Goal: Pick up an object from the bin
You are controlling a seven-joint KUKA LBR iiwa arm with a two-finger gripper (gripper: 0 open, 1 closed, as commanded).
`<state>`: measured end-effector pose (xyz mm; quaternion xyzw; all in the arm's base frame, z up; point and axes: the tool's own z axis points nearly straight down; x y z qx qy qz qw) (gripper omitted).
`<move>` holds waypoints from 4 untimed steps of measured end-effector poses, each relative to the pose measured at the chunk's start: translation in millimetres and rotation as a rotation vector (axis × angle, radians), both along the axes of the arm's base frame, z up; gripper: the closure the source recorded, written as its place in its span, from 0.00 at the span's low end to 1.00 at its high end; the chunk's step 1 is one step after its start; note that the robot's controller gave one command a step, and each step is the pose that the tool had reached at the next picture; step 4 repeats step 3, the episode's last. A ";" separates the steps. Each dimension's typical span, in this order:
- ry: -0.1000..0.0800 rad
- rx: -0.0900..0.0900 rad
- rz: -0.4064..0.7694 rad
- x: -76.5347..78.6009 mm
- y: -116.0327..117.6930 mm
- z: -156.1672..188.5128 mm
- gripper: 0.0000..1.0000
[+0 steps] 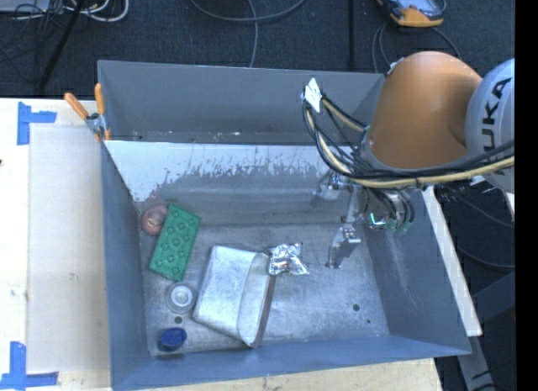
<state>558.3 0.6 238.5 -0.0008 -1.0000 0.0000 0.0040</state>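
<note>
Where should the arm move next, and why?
Probably a small shift toward the view's left, to the crumpled foil. The end effector is over bare floor of the bin just right of the foil, which is the nearest thing. The pouch and green plate lie farther left.

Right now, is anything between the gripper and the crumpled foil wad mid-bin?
Nothing visible. The gripper is over bare bin floor just right of the crumpled foil wad; the grey pouch lies on its far side.
</note>
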 end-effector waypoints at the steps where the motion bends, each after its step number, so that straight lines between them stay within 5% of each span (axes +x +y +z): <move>1: -0.012 0.000 0.058 53.5 30.0 -169.1 0.00; 2: -0.015 0.001 0.058 54.5 30.3 -163.9 1.00; 3: -0.016 0.000 0.076 35.0 7.1 -29.1 1.00; 4: -0.016 0.000 0.076 35.0 7.1 -29.1 1.00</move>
